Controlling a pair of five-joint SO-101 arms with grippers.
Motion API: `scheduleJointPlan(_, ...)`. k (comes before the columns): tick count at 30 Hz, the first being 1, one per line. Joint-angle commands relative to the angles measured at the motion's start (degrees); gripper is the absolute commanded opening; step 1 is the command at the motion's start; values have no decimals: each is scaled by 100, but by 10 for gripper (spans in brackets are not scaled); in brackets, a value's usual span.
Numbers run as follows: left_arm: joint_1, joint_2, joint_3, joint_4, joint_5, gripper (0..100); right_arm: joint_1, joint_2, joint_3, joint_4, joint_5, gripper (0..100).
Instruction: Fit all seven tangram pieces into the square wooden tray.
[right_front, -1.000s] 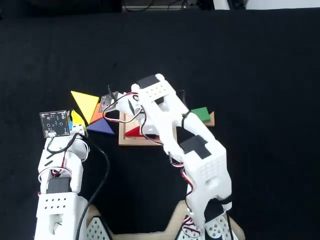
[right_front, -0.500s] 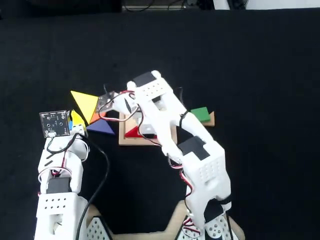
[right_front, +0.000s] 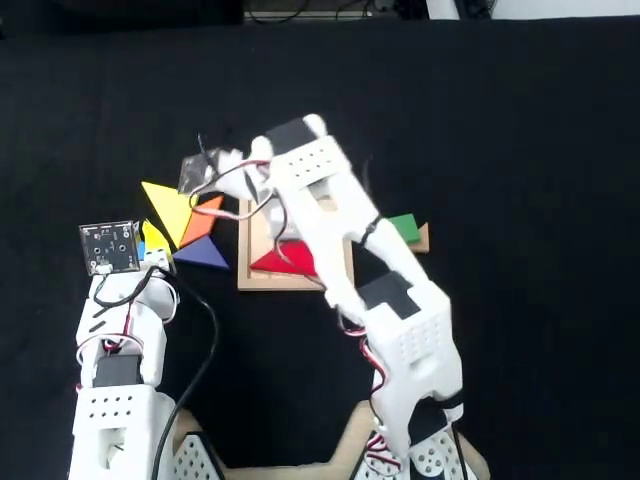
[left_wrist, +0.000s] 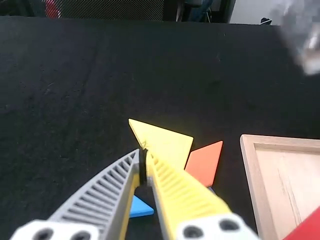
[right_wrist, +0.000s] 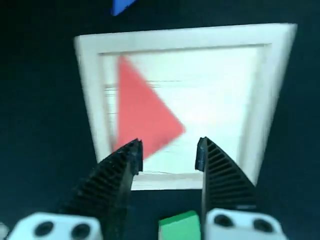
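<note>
a robotics lab bench, by the look of it. the table (right_front: 520, 120) is draped edge to edge in black cloth, and two white printed arms stand at its near edge on a plywood base (right_front: 300, 468) — the left arm (right_front: 118, 350) near the corner, the right arm (right_front: 405, 340) beside it. both have bare servo wires (right_front: 262, 205), and the left carries an uncovered circuit board (right_front: 110, 246). past the far edge lie loose cables (right_front: 300, 12) and what looks like a chair base (left_wrist: 197, 9).

Much of the tray (right_front: 270, 284) hidden under the right arm (right_front: 335, 215), red triangle (right_front: 283, 261) inside half covered, green piece (right_front: 404, 227) beside it partly hidden
</note>
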Motion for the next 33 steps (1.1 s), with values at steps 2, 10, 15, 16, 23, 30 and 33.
scheduleJointPlan(2,84,-70,-48,-114,35,35,352,4,-347,-457,62,132)
scheduleJointPlan(10,84,-70,-48,-114,26,36,536,1024,-391,-967,53,14)
scheduleJointPlan(15,84,-70,-48,-114,26,36,615,1253,-593,-941,53,11)
scheduleJointPlan(16,84,-70,-48,-114,26,36,624,1253,-593,-941,53,11)
scheduleJointPlan(23,84,-70,-48,-114,26,36,510,1262,-602,-457,53,11)
scheduleJointPlan(30,84,-70,-48,-114,26,36,360,1244,-848,44,53,11)
scheduleJointPlan(33,84,-70,-48,-114,26,36,448,1244,-1244,70,53,11)
